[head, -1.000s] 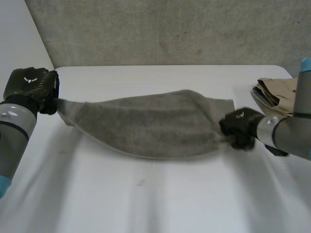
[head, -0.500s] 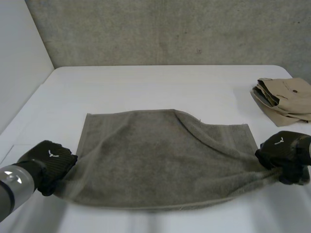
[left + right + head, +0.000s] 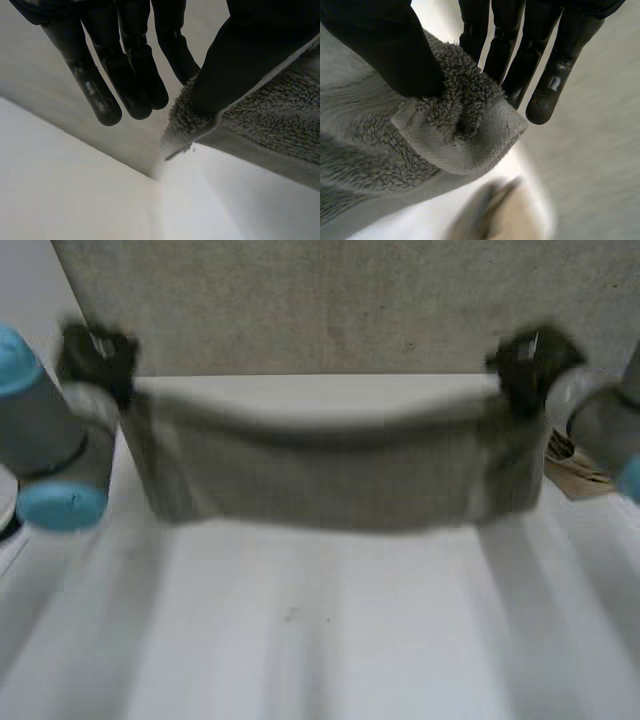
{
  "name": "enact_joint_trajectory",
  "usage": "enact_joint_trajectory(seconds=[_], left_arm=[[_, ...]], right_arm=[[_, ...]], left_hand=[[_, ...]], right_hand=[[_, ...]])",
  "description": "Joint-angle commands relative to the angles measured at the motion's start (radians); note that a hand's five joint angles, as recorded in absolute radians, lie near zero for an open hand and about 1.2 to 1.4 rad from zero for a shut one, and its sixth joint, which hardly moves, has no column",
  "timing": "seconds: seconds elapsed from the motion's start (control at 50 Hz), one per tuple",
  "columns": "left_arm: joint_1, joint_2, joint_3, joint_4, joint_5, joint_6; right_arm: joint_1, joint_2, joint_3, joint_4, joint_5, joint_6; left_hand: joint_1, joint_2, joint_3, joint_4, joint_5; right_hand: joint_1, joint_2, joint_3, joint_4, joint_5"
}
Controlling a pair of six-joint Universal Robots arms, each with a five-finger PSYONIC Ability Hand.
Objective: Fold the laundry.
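A grey-green towel (image 3: 330,475) hangs stretched in the air over the far half of the white table (image 3: 320,640), held up by its two top corners. My left hand (image 3: 95,355) pinches the towel's left corner (image 3: 187,125) between thumb and finger, with its other fingers (image 3: 122,75) straight beside it. At the other top corner, my right hand (image 3: 530,360) holds the towel corner (image 3: 465,130) between its thumb and fingers (image 3: 520,65). The towel's lower edge hangs just above the tabletop.
A folded beige garment (image 3: 580,465) lies at the table's right edge, behind my right arm; in the right wrist view the beige garment (image 3: 495,215) sits below the held corner. A grey wall (image 3: 320,300) rises behind the table.
My right hand has risen, and both hands have carried the towel away toward the far edge. It lay spread near the front half a second ago; now it hangs taut.
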State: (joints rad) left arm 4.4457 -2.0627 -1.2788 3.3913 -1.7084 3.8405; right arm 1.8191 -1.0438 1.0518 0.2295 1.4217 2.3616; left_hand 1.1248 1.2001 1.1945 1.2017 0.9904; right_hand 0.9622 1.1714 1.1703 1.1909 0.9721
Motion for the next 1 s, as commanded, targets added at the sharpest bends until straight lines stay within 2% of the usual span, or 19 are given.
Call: enact_joint_trajectory(seconds=[0.02, 0.08, 0.14, 0.2, 0.28, 0.42, 0.5, 0.58, 0.66, 0.72, 0.88, 0.9, 1.0], left_arm=[[0.004, 0.074, 0.176, 0.454, -0.028, -0.053], [-0.003, 0.098, 0.17, 0.525, -0.03, -0.068], [-0.003, 0.119, 0.165, 0.531, -0.034, -0.122], [-0.002, 0.141, 0.122, 0.513, -0.04, -0.165], [0.003, 0.153, 0.029, 0.488, -0.037, -0.185], [0.01, 0.121, -0.155, 0.427, -0.033, -0.191], [0.014, 0.056, -0.252, 0.39, -0.019, -0.19], [-0.003, -0.031, -0.312, 0.347, 0.0, -0.176], [-0.003, -0.059, -0.333, 0.261, 0.001, -0.13], [0.009, -0.042, -0.344, 0.157, 0.0, -0.09], [0.102, 0.193, -0.471, -0.186, 0.029, -0.003], [0.119, 0.229, -0.516, -0.267, 0.055, 0.06], [0.155, 0.302, -0.66, -0.484, 0.102, 0.244]], right_arm=[[0.02, 0.05, -0.348, -0.338, 0.013, 0.159], [0.026, 0.039, -0.366, -0.504, 0.023, 0.2], [0.028, 0.03, -0.363, -0.605, 0.023, 0.24], [0.026, 0.034, -0.366, -0.601, 0.022, 0.255], [0.026, 0.06, -0.343, -0.54, 0.0, 0.258], [0.026, 0.152, -0.24, -0.375, -0.099, 0.246], [0.025, 0.226, -0.168, -0.276, -0.141, 0.222], [0.023, 0.324, -0.147, -0.124, -0.136, 0.153], [0.017, 0.332, -0.139, 0.022, -0.074, 0.097], [0.017, 0.305, -0.122, 0.071, -0.037, 0.096], [0.009, 0.059, 0.113, 0.296, -0.027, 0.052], [0.006, 0.039, 0.144, 0.316, -0.027, 0.033], [-0.066, -0.061, 0.367, 0.419, -0.007, -0.152]], left_hand=[[0.271, 0.196, 0.202, 0.195, 0.231], [0.271, 0.196, 0.202, 0.195, 0.231], [0.271, 0.196, 0.202, 0.195, 0.231], [0.271, 0.196, 0.202, 0.195, 0.231], [0.271, 0.196, 0.202, 0.195, 0.231], [0.271, 0.196, 0.202, 0.195, 0.231], [0.271, 0.196, 0.202, 0.195, 0.231], [0.271, 0.196, 0.202, 0.195, 0.231], [0.271, 0.196, 0.202, 0.195, 0.231], [0.271, 0.196, 0.202, 0.195, 0.231], [0.271, 0.196, 0.202, 0.195, 0.231], [0.271, 0.196, 0.202, 0.195, 0.231], [0.271, 0.196, 0.202, 0.195, 0.231]], right_hand=[[0.434, 0.225, 0.226, 0.205, 0.25], [0.434, 0.225, 0.226, 0.205, 0.25], [0.434, 0.225, 0.226, 0.205, 0.25], [0.434, 0.225, 0.226, 0.205, 0.25], [0.434, 0.225, 0.226, 0.205, 0.25], [0.434, 0.225, 0.226, 0.205, 0.25], [0.434, 0.225, 0.226, 0.205, 0.25], [0.434, 0.225, 0.226, 0.205, 0.25], [0.434, 0.225, 0.226, 0.205, 0.25], [0.434, 0.225, 0.226, 0.205, 0.25], [0.434, 0.225, 0.226, 0.205, 0.25], [0.434, 0.225, 0.226, 0.205, 0.25], [0.434, 0.225, 0.226, 0.205, 0.25]])
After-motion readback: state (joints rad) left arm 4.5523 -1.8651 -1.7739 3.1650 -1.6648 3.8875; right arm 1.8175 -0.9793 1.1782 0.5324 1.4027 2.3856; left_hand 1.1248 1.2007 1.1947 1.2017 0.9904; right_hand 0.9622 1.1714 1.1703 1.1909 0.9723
